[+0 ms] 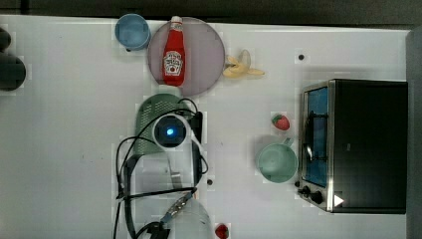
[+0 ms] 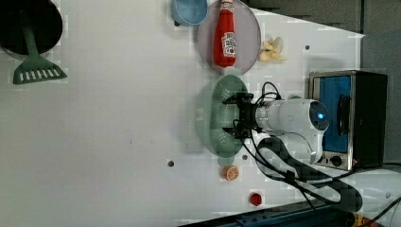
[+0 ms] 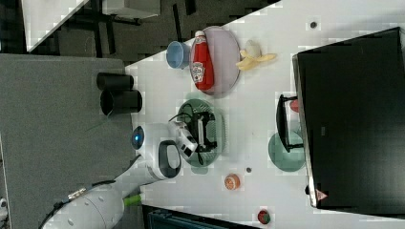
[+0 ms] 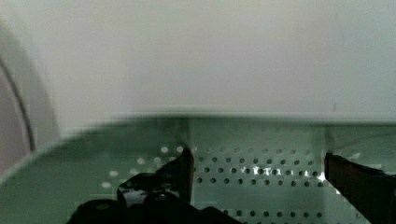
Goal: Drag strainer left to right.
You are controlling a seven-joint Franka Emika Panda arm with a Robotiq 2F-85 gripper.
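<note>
**A:** Where did the strainer (image 2: 222, 118) sit, and what hemmed it in?

**B:** It lay on the white bench (image 2: 118, 132), about mid-width in the left view. Its upper end almost met the rim of the grey plate (image 2: 248, 45) that carried the ketchup bottle (image 2: 225, 40). A blue bowl (image 2: 189, 12) stood just beside that plate at the bench's far edge, with a banana (image 2: 272, 49) on the plate's other side.

**A:** Any open room around it?

**B:** Plenty toward the left view's left: bare bench ran out as far as a green spatula (image 2: 35, 66) near the corner. Toward the left view's right the toaster oven (image 2: 352, 118) stood close. In the top view a mint mug (image 1: 276, 162) and a strawberry (image 1: 281, 122) sat between strainer and oven. An orange slice (image 2: 231, 172) lay just below the strainer, a small red thing (image 2: 256, 199) nearer the bench's front edge.

**A:** And the strainer itself?

**B:** Pale mint green, oblong, with a raised rim and rows of small holes across its floor; the wrist view showed those holes clearly.

**A:** The claw?

**B:** The claw (image 4: 257, 172) hung inside the basin, its two dark fingers (image 4: 180, 172) spread wide apart, pinching nothing. Whether the tips touched the floor, I could not tell.
</note>
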